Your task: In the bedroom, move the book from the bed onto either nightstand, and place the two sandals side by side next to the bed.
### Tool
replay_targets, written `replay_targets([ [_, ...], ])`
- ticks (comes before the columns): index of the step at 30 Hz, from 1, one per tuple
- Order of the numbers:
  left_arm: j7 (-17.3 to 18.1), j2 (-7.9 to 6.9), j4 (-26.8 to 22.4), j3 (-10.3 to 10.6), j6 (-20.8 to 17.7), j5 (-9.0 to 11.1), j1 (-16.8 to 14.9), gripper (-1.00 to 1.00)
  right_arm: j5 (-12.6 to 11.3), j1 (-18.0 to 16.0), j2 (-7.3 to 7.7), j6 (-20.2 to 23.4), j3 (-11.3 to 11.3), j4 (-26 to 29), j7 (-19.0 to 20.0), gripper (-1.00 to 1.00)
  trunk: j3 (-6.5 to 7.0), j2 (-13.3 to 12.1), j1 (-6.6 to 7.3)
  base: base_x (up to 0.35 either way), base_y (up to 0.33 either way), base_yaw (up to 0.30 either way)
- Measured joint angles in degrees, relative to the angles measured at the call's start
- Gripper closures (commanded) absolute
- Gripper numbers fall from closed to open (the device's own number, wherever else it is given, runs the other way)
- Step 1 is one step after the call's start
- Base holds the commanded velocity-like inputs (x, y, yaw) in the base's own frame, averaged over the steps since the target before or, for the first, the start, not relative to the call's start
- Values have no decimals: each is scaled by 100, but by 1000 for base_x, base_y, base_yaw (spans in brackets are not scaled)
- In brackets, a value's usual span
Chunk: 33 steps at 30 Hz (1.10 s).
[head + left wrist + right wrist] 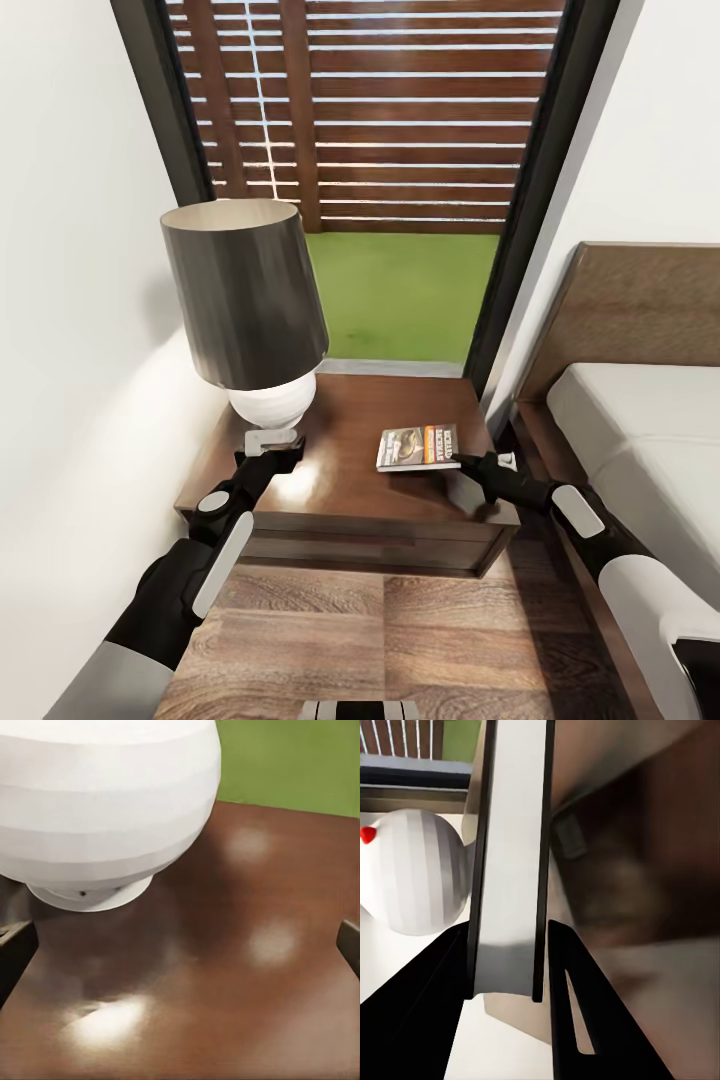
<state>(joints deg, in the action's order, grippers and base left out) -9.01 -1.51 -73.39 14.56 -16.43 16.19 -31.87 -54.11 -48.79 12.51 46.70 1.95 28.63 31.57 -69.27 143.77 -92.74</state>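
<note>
The book, dark with an orange band, lies flat low over the nightstand, right of centre on its top. I cannot tell whether it touches the wood. My right gripper is shut on the book's right edge. In the right wrist view the book shows edge-on between the two black fingers. My left gripper hovers open over the nightstand's left part, just in front of the lamp's white base, holding nothing. The bed stands to the right. The sandals are out of view.
A lamp with a dark shade takes the nightstand's back left corner. A white wall runs close on the left. Behind is a tall black-framed window over green grass. The bed's headboard rises at right, and wood floor lies in front.
</note>
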Motion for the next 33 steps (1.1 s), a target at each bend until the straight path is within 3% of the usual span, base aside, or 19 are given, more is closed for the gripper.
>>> replay_targets([
  [4,8,-50,-32,97,28,1,77,-100,-50,-28,6,25,6,101,2,100,0,0,0,0,0,0],
  [10,16,-20,-35,122,21,-4,147,-100,-37,-59,-30,56,26,179,-11,100,132,-8,16,0,0,0],
  [29,9,0,-35,132,36,-9,185,-100,36,-74,-45,-48,54,290,-48,100,133,-8,15,0,0,0],
  [31,7,0,-35,132,37,-9,185,-100,14,-74,-45,-55,60,299,-114,100,133,-8,15,0,0,0],
  [32,8,0,-35,132,37,-9,185,-100,-20,-75,-43,-53,65,302,-610,100,133,-8,16,0,0,0],
  [33,3,0,-35,132,37,-9,185,-100,28,-73,-44,-65,56,302,-831,100,133,-8,15,0,0,0],
])
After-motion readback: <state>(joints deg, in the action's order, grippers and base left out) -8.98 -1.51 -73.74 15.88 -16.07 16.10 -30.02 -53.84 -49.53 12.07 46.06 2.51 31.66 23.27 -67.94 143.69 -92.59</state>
